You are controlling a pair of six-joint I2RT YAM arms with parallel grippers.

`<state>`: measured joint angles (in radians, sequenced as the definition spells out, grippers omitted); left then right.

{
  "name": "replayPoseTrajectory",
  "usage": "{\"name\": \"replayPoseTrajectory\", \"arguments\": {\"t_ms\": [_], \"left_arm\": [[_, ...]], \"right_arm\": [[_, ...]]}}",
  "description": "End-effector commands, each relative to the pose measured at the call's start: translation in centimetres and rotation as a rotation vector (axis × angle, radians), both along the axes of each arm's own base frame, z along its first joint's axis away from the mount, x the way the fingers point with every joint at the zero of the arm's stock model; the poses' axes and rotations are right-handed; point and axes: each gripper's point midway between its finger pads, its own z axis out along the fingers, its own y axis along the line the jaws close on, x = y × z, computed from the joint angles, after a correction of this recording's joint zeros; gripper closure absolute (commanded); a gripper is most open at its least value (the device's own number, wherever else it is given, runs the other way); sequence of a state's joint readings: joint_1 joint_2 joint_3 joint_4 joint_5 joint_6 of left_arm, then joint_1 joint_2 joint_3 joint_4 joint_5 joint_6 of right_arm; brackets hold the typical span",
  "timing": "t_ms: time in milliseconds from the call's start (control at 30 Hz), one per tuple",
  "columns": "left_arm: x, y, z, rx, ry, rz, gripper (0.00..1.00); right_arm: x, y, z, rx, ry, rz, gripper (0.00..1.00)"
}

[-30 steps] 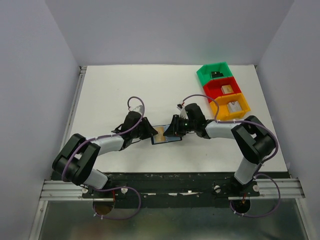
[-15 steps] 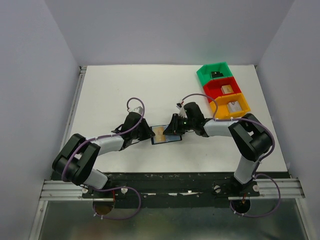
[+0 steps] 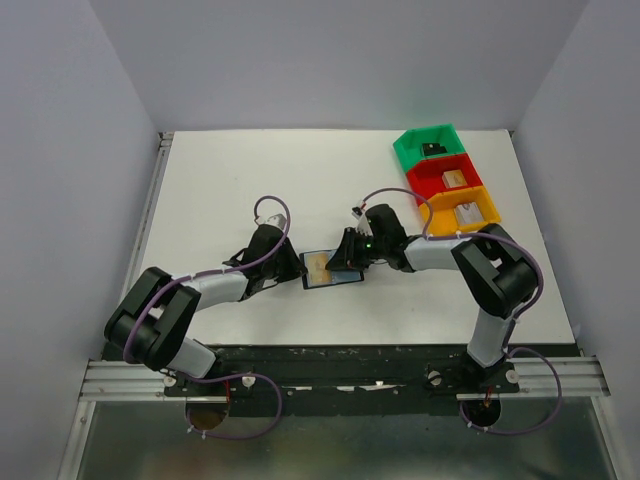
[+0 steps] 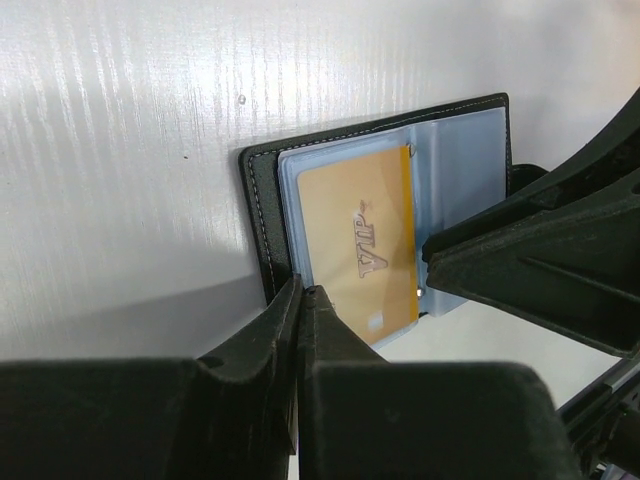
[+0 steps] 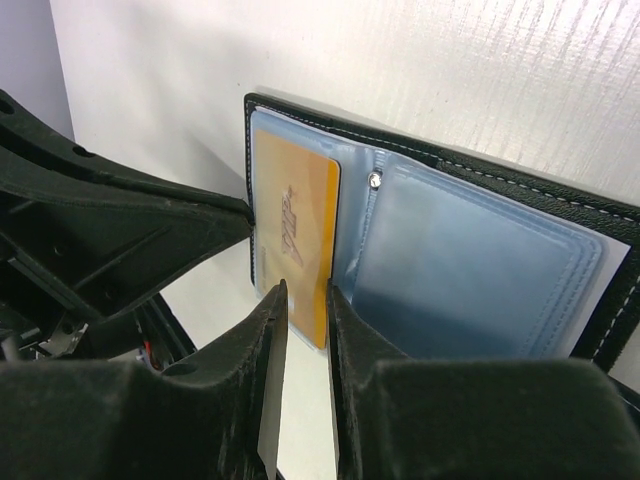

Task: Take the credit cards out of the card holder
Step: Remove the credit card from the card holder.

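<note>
Left gripper (image 4: 300,292) sits low on the white table (image 3: 250,180), its fingertips pressed almost together at the left edge of the card holder (image 4: 262,200). Whether they pinch that edge is unclear. The card holder lies open and flat at mid-table between the two arms, blue-grey pockets facing up. One gold card (image 4: 360,240) marked VIP sits in its left pocket. Right gripper (image 5: 300,295) hangs over the holder's right side, jaws slightly parted, the card's edge showing in the gap, clamping nothing. Far right stand a green bin (image 3: 425,147), a red bin (image 3: 447,178) and an orange bin (image 3: 465,210).
</note>
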<state>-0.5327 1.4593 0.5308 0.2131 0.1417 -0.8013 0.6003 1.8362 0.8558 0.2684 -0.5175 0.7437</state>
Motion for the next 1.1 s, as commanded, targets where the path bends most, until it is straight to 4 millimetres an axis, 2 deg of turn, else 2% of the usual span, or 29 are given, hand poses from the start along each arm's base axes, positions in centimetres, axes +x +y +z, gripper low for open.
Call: {"name": "replayPoseTrajectory", "arguments": {"t_ms": [0, 267, 667, 1067], "left_arm": [[0.1, 0.2, -0.6, 0.037, 0.007, 0.005, 0.88], [-0.2, 0.3, -1.7, 0.041, 0.039, 0.006, 0.91], [-0.4, 0.4, -2.0, 0.046, 0.050, 0.007, 0.92], [-0.5, 0.5, -2.2, 0.046, 0.057, 0.017, 0.92]], "right_arm": [[0.4, 0.0, -0.5, -0.011, 0.008, -0.002, 0.71], [0.1, -0.2, -1.4, -0.020, 0.028, 0.004, 0.71], [0.1, 0.1, -0.2, 0.032, 0.007, 0.011, 0.71], [-0.4, 0.5, -0.2, 0.068, 0.019, 0.041, 0.70]]}}
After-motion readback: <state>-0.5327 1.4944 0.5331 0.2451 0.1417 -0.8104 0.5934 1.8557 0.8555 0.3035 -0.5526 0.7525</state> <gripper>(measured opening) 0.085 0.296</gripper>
